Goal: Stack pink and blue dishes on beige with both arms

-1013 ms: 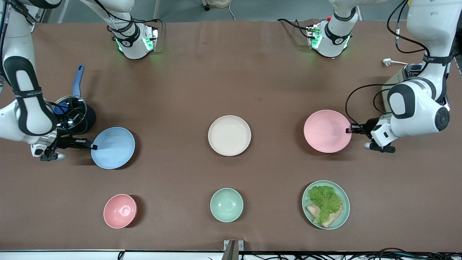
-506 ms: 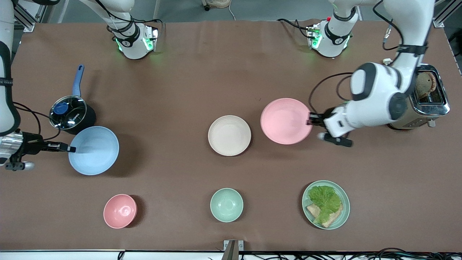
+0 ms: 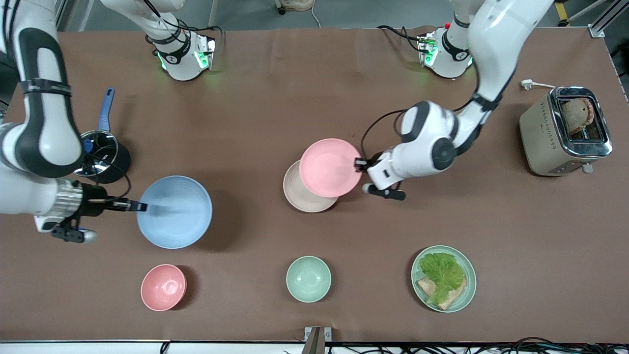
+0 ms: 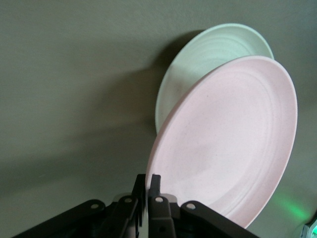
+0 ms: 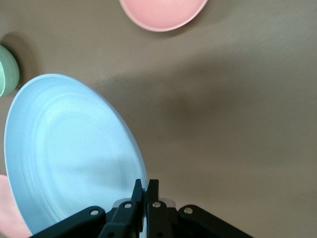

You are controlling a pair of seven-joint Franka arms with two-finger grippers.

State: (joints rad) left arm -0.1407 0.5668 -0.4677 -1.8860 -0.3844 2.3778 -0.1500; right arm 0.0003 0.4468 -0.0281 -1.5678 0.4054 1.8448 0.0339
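The pale pink plate (image 3: 329, 167) hangs tilted in the air, overlapping the cream-beige plate (image 3: 295, 195) that lies at the table's middle. My left gripper (image 3: 358, 163) is shut on the pink plate's rim at the edge toward the left arm's end. In the left wrist view the pink plate (image 4: 228, 144) covers part of the beige plate (image 4: 208, 54). The light blue plate (image 3: 174, 211) is held above the table toward the right arm's end, with my right gripper (image 3: 140, 207) shut on its rim. The right wrist view shows the blue plate (image 5: 69, 148) clamped between the fingers (image 5: 147, 186).
A lidded pot with a blue handle (image 3: 100, 155) stands beside the right forearm. A toaster (image 3: 565, 130) sits at the left arm's end. Nearer the front camera are a pink bowl (image 3: 163, 287), a mint bowl (image 3: 308, 279) and a mint plate with lettuce and bread (image 3: 443, 279).
The left arm carried the pink plate from the left arm's end to over the beige plate. The right arm lifted the blue plate and swung it toward the middle.
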